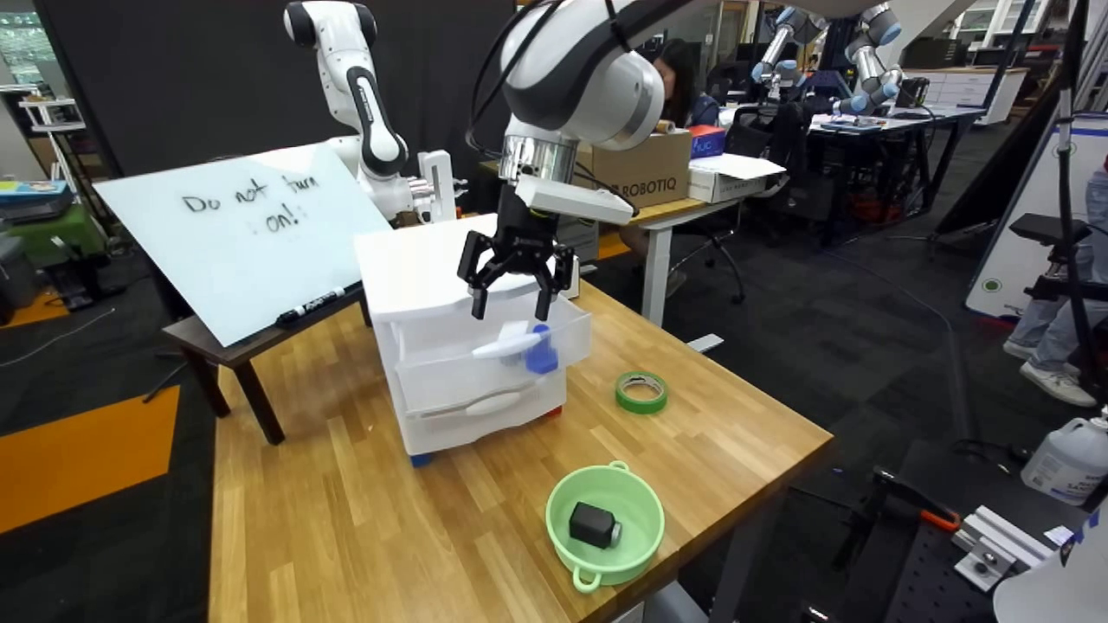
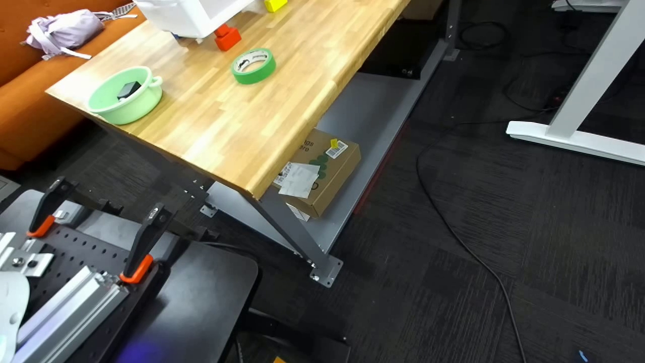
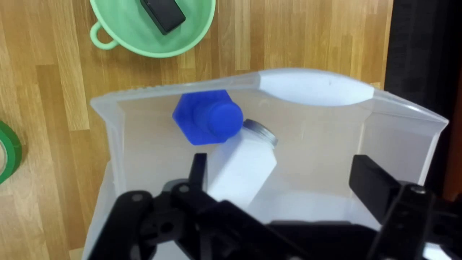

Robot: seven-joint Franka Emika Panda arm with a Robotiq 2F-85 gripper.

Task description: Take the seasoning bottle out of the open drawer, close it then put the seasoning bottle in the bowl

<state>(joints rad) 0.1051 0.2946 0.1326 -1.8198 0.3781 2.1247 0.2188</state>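
Note:
The seasoning bottle [image 3: 242,166], white with a grey metallic lid, lies in the open drawer [image 1: 454,378] of the white chest [image 1: 424,268]. Against it, toward the drawer's front, is a blue hexagonal piece with a knob [image 3: 220,119]; its blue shows through the translucent front in an exterior view. My gripper [image 1: 511,305] points down over the drawer, fingers spread wide. In the wrist view the bottle's lower end is hidden behind the left finger [image 3: 197,169], and nothing is gripped. The light green bowl [image 1: 642,519] stands near the table edge, a black object [image 1: 593,525] inside.
A green tape roll [image 1: 640,407] lies between chest and table edge. A red block [image 2: 229,39] sits at the chest's base. Beside the chest, a whiteboard [image 1: 234,251] leans on a dark stand. A second arm [image 1: 372,112] stands behind.

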